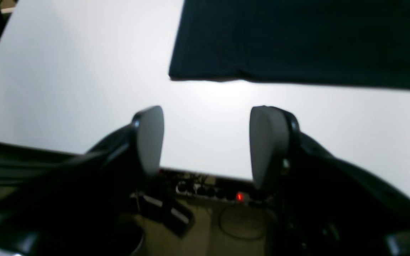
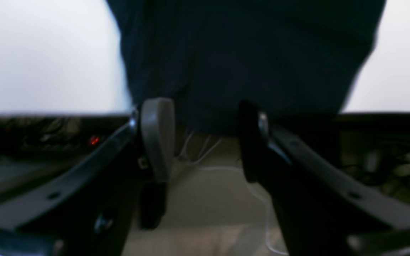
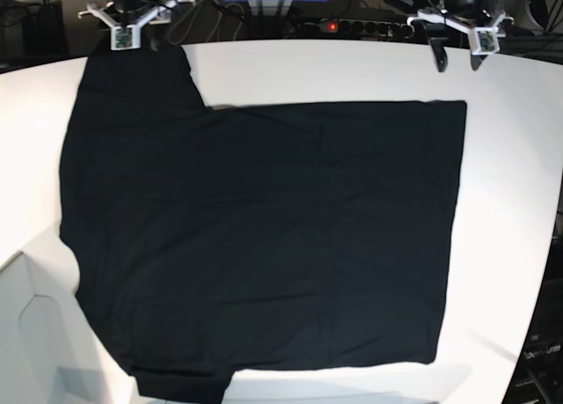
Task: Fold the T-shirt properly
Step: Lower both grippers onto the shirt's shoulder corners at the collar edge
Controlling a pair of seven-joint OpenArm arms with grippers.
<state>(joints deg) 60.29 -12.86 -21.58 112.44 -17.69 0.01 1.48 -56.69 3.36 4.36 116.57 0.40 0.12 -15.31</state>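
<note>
The T-shirt (image 3: 264, 237) is spread flat and unfolded across most of the white counter (image 3: 510, 210), plain black side up, with no print or tag to be seen; such a smooth single layer is what a clean first fold appears to call for. One sleeve is extended toward the counter's far edge in the base view, right beneath the right end effector (image 3: 134, 18), and in the right wrist view the dark cloth (image 2: 247, 57) is seen to run up to and between the two fingers, which are held apart with nothing pinched between them. That placement is judged to be a preparation for taking hold of the sleeve, although contact with the cloth cannot be confirmed from the blurred picture. The left end effector (image 3: 457, 36) is held over the far edge of the counter at the other corner, its fingers likewise parted and empty; in the left wrist view a straight hem and corner of the garment (image 1: 297, 42) lie well ahead of the fingers (image 1: 150, 138), separated by bare counter. The shirt's straight edge on that side is left untouched, so the folding is judged not yet begun.
</note>
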